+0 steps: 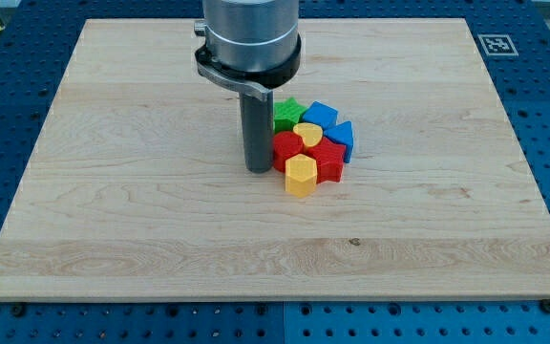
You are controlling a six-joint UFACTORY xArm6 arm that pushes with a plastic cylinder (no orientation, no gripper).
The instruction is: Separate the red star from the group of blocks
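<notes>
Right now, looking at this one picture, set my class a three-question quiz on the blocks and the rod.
1. True or false: my tip stands at the view's left of the cluster of blocks.
2. Which block lies nearest the view's bottom? A) green block B) yellow hexagon C) blue block
3. Fill in: the red star touches the yellow hexagon on the view's ____ side of it.

Key
1. True; it is close beside the red block.
2. B.
3. Right; the star sits in the cluster, below the yellow heart.
</notes>
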